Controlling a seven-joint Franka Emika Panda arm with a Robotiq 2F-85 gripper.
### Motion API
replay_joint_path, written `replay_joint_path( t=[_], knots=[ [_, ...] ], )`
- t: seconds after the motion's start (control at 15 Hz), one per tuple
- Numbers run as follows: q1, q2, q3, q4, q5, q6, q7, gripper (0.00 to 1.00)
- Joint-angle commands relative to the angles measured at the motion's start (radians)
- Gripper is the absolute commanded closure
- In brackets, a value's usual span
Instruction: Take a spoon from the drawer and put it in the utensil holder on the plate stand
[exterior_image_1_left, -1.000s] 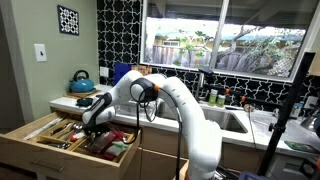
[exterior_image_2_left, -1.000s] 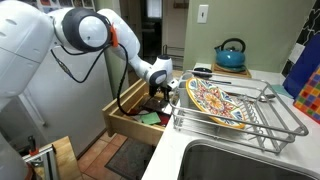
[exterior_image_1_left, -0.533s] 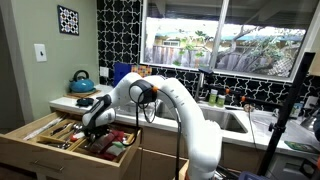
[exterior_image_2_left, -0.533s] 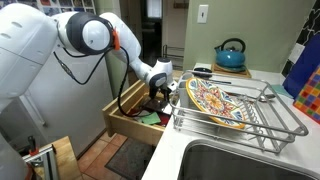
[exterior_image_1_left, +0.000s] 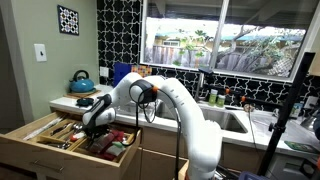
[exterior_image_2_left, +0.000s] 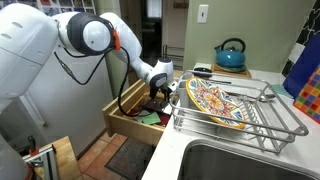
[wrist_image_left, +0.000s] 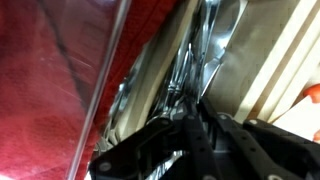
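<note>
The claw (exterior_image_2_left: 154, 95) is down in the open drawer (exterior_image_1_left: 35, 152) under the counter (exterior_image_1_left: 65, 103), tips among blurred silvery cutlery (wrist_image_left: 185, 70) beside a red item (wrist_image_left: 50, 80), its grip impossible to tell, while the rack (exterior_image_2_left: 262, 112) stands on the counter nearby with a patterned plate (exterior_image_2_left: 212, 100) in it.

Light-wood drawer (exterior_image_1_left: 45, 155) stands pulled open; silvery wire plate stand (exterior_image_2_left: 275, 112) sits level

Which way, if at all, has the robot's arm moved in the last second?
No. Its jaws reach down into the drawer at the same spot, no nearer to or farther from the dish rack beside them.
</note>
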Motion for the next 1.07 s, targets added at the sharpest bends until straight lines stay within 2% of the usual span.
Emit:
replay_joint_path(
  t=[0.0,0.4,1.0],
  knots=[
    [-0.017,0.021,0.020,0.012,0.016,0.010,-0.022,0.98],
    [0.006,-0.077,0.009,-0.059,0.004,0.004,-0.006,0.98],
    [0.033,-0.249,0.004,-0.227,-0.019,0.009,-0.003,0.98]
  ],
)
